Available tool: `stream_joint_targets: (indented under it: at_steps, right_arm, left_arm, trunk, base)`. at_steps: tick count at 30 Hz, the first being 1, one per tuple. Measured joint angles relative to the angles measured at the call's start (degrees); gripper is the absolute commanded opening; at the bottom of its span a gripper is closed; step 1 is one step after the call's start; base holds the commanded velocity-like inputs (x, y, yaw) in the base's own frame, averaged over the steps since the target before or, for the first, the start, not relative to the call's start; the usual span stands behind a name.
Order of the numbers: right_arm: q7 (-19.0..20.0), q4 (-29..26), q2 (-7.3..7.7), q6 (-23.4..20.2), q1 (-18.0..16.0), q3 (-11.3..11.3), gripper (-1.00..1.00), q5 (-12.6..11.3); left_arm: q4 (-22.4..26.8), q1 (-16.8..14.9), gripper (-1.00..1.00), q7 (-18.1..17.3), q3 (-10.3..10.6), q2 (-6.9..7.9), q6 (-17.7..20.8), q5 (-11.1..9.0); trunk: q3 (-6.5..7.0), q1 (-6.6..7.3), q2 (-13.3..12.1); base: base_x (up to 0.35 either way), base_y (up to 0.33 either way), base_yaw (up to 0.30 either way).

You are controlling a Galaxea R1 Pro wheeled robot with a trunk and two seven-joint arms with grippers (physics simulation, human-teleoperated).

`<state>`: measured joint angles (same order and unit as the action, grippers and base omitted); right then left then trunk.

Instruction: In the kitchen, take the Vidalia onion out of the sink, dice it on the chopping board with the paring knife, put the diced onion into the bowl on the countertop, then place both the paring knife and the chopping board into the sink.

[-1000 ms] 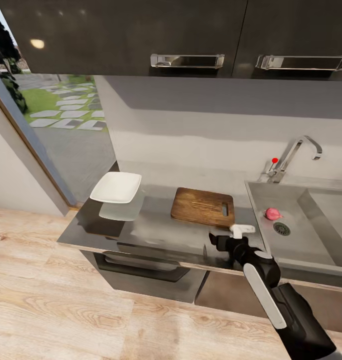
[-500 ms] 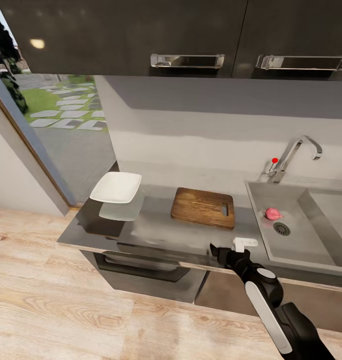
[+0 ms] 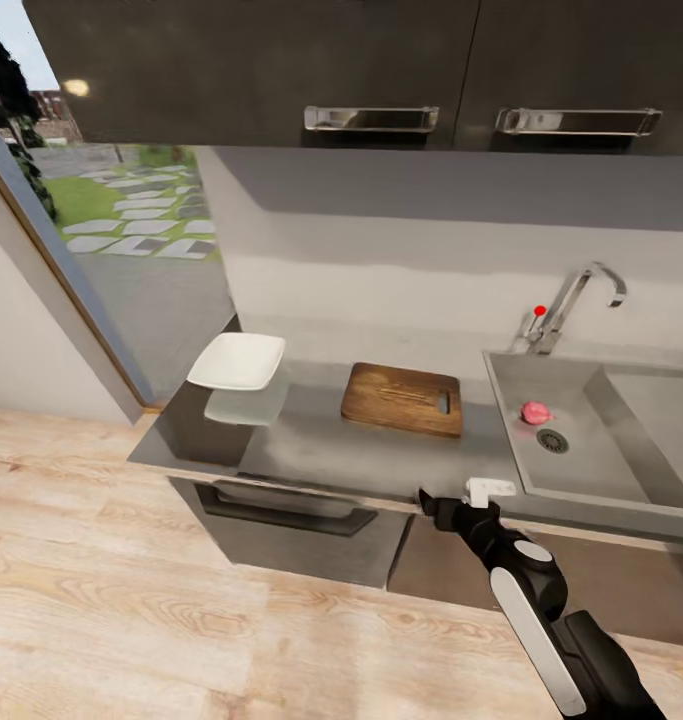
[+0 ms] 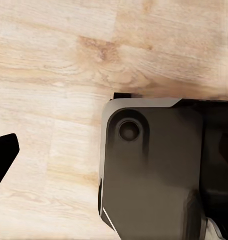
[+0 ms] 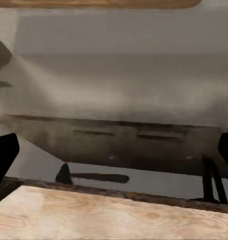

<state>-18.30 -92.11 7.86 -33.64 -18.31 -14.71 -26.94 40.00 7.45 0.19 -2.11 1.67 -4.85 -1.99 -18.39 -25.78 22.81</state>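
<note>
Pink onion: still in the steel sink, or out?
In. The pink onion lies on the steel sink floor beside the round drain.

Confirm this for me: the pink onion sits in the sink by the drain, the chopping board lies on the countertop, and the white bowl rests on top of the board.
Not quite. In the head view the bowl sits apart from the chopping board, near the countertop's window end. The onion does lie in the sink beside the drain.

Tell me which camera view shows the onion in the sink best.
The head view: the pink onion lies plain on the sink floor beside the drain. The left wrist view looks at wood floor, and the right wrist view at the countertop edge.
</note>
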Motion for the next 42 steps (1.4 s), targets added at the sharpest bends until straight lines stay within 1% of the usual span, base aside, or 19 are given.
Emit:
stream_joint_targets:
  at_steps: [19, 22, 26, 28, 30, 33, 34, 35, 36, 37, 38, 39, 40, 41, 42]
  right_arm:
    - [0.0, 0.2, -0.01, 0.0, 0.0, -0.1, 1.00, 0.0]
    - [0.0, 0.6, -0.01, 0.0, 0.0, -0.1, 1.00, 0.1]
    - [0.4, 3.7, -0.01, 0.1, 0.0, -0.1, 1.00, 0.2]
    - [0.6, 6.5, -0.02, 0.9, 0.0, -0.1, 1.00, 0.2]
    - [0.7, 9.9, -0.01, 3.4, 0.0, -0.1, 1.00, 0.2]
    - [1.1, 18.7, -0.09, 10.8, 0.1, -0.3, 1.00, 0.1]
    - [1.2, 20.4, -0.12, 12.0, 0.1, -0.5, 1.00, 0.1]
    - [1.9, 25.1, -0.20, 15.3, 0.1, -2.1, 1.00, 0.0]
    - [3.3, 32.9, -0.26, 21.5, 0.2, -6.1, 1.00, -0.2]
    - [3.8, 36.9, -0.32, 25.0, 0.2, -8.0, 1.00, -0.2]
    - [4.1, 40.5, -0.41, 28.9, 0.2, -9.5, 1.00, -0.2]
    - [4.3, 42.6, -0.48, 31.0, 0.2, -10.2, 1.00, -0.2]
    - [4.4, 46.4, -0.65, 34.6, 0.2, -11.3, 1.00, 0.0]
    - [4.5, 53.2, -1.49, 41.4, 0.3, -13.0, 1.00, -0.1]
    - [4.5, 55.1, -1.86, 42.9, 0.3, -13.3, 1.00, -0.1]
  left_arm:
    - [0.0, 0.0, 1.00, 0.0, 0.0, 0.00, 0.0, 0.0]
    - [0.0, 0.0, 1.00, 0.0, 0.0, 0.00, 0.0, 0.0]
    - [0.0, 0.0, 1.00, 0.0, 0.0, 0.00, 0.0, 0.0]
    - [0.0, 0.0, 1.00, 0.0, 0.0, 0.00, 0.0, 0.0]
    - [0.0, 0.0, 1.00, 0.0, 0.0, 0.00, 0.0, 0.0]
    - [0.0, 0.0, 1.00, 0.0, 0.0, 0.00, 0.0, 0.0]
    - [0.0, 0.0, 1.00, 0.0, 0.0, 0.00, 0.0, 0.0]
    - [0.0, 0.0, 1.00, 0.1, 0.0, 0.00, 0.0, 0.0]
    - [0.1, 0.0, 1.00, 0.0, 0.0, 0.00, 0.0, 0.0]
    - [0.1, 0.0, 1.00, 0.0, 0.0, -0.02, 0.0, 0.0]
    - [0.1, 0.0, 1.00, 0.0, -0.1, -0.04, 0.0, 0.0]
    - [0.1, 0.0, 1.00, 0.0, -0.1, -0.05, 0.0, 0.0]
    - [0.2, 0.0, 1.00, 0.0, -0.1, -0.06, 0.0, 0.0]
    - [0.4, 0.0, 1.00, 0.1, -0.1, -0.08, 0.0, 0.0]
    - [0.4, 0.0, 1.00, 0.1, -0.1, -0.08, 0.0, 0.0]
  trunk:
    - [0.00, 0.00, 0.0]
    - [0.00, 0.01, 0.0]
    - [0.00, 0.03, 0.0]
    - [0.00, 0.03, 0.0]
    - [-0.01, 0.03, 0.0]
    - [-0.01, 0.03, 0.0]
    - [-0.01, 0.03, 0.0]
    - [-0.01, 0.03, 0.0]
    - [-0.01, 0.04, 0.0]
    - [-0.01, 0.03, 0.0]
    - [-0.01, 0.03, 0.0]
    - [-0.01, 0.03, 0.0]
    - [-0.01, 0.03, 0.0]
    - [-0.02, 0.04, 0.0]
    - [-0.01, 0.03, 0.0]
  base:
    - [-0.335, 0.000, 0.000]
    - [-0.209, 0.000, 0.000]
    - [-0.061, 0.000, 0.000]
    - [-0.021, 0.000, 0.000]
    - [-0.011, 0.000, 0.000]
    - [-0.004, 0.000, 0.000]
    - [-0.001, 0.000, 0.000]
    - [0.000, 0.000, 0.000]
    - [0.000, 0.000, 0.000]
    - [0.000, 0.000, 0.000]
    - [0.000, 0.000, 0.000]
    - [0.000, 0.000, 0.000]
    - [0.000, 0.000, 0.000]
    - [0.000, 0.000, 0.000]
    - [0.000, 0.000, 0.000]
